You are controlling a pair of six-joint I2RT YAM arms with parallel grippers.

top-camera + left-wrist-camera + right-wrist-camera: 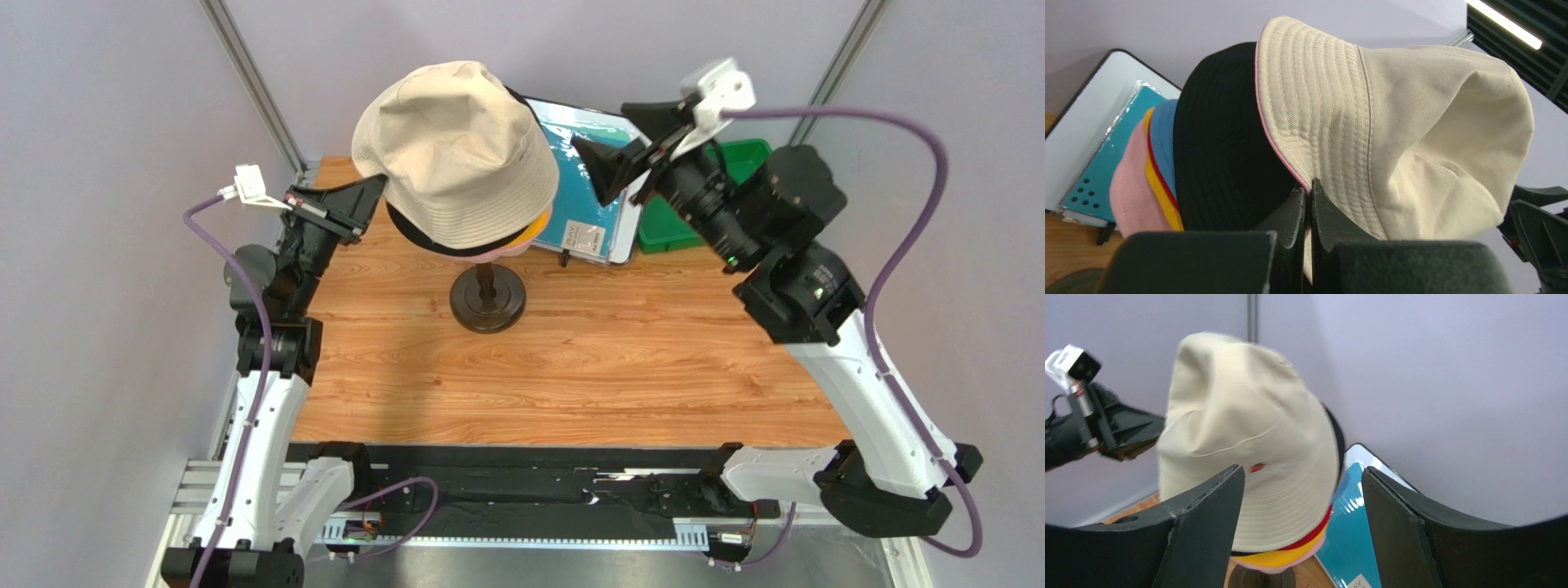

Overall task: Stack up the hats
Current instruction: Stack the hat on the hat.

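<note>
The beige hat (456, 153) lies on top of a stack of hats on a stand with a dark round base (487, 300). In the left wrist view the beige hat (1389, 135) covers a black hat (1223, 153), with blue (1163, 138), orange-yellow (1160, 196) and pink (1131, 184) brims beneath. A red edge (1318, 528) shows in the right wrist view. No lavender hat shows. My left gripper (374, 199) is shut on the beige hat's brim (1310, 191). My right gripper (623, 147) is open and empty, right of the stack (1303, 471).
A flat teal sheet in a white frame (591, 184) leans behind the stack on the right. A green bin (687, 211) sits at the back right. Grey walls and frame posts close in the back. The wooden tabletop (613, 355) stretches in front.
</note>
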